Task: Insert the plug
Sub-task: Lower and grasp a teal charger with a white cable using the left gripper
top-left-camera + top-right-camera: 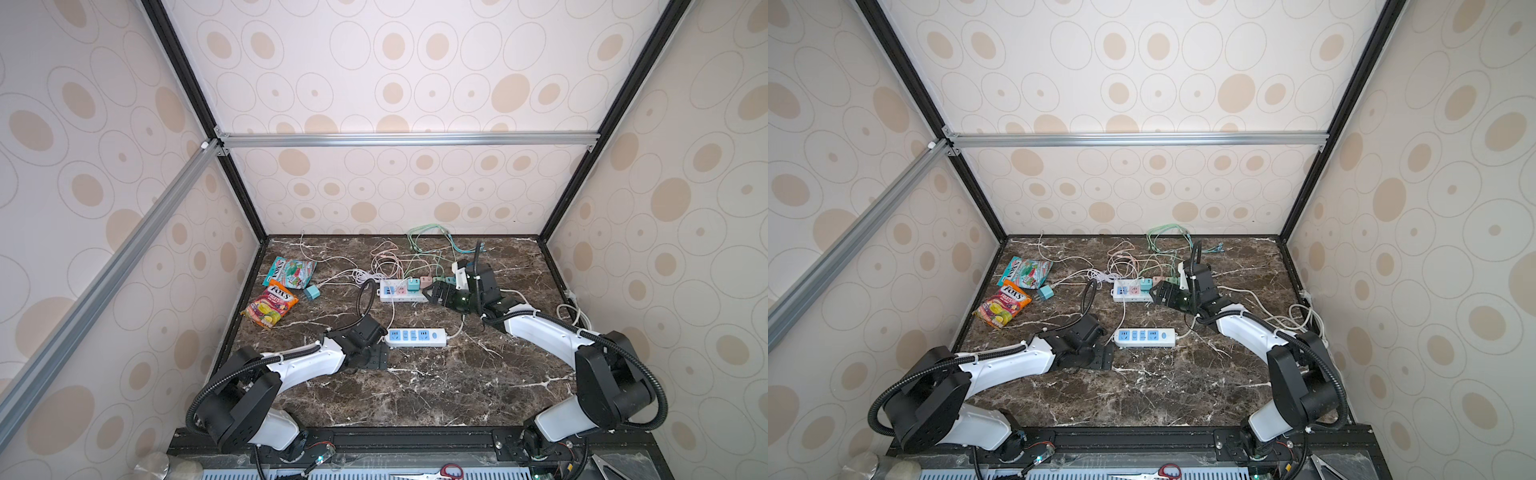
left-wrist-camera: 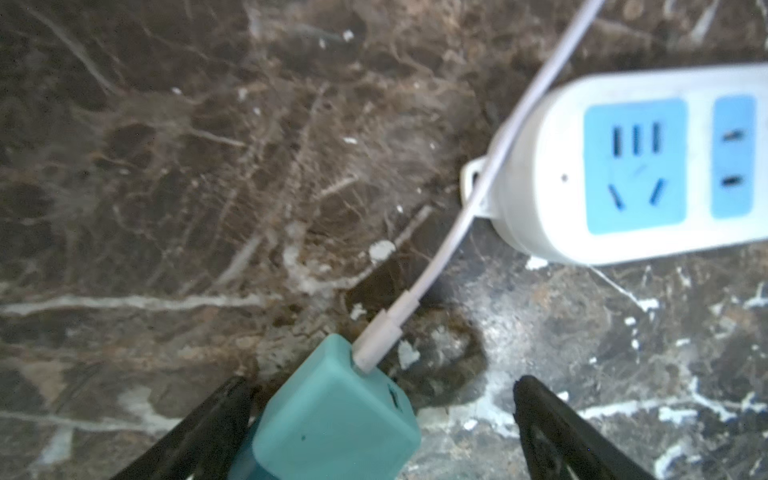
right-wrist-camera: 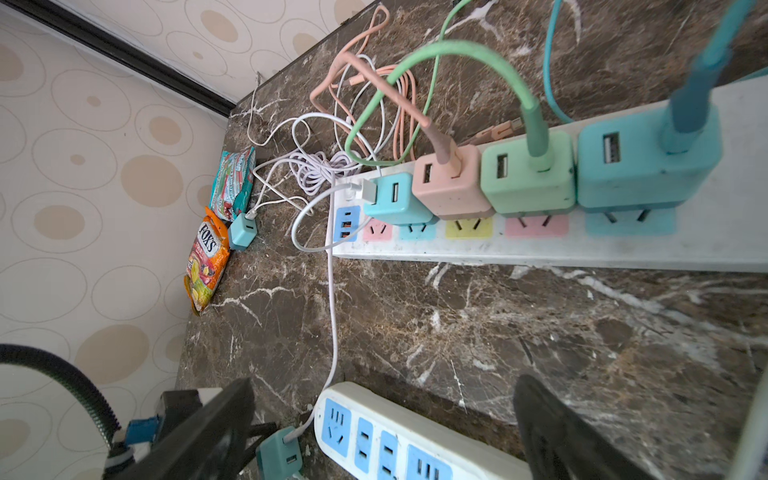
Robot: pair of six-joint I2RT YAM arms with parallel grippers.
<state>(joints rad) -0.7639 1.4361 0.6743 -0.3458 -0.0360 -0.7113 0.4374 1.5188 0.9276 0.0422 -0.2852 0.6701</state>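
the left arm (image 1: pixel 307 361) lies low, wrist bent down, jaws apart around the teal plug (image 2: pixel 336 415), which rests on the tabletop (image 1: pixel 415 395) just beside the white power strip (image 1: pixel 415 337). the right arm (image 1: pixel 540 332) reaches out to the far strip (image 1: pixel 405 293), jaws apart, empty.

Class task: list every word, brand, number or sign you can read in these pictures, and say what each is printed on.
"FOX'S": on the orange candy bag.
Teal candy bag: print too blurred to read.
Near power strip and far power strip: no readable lettering.
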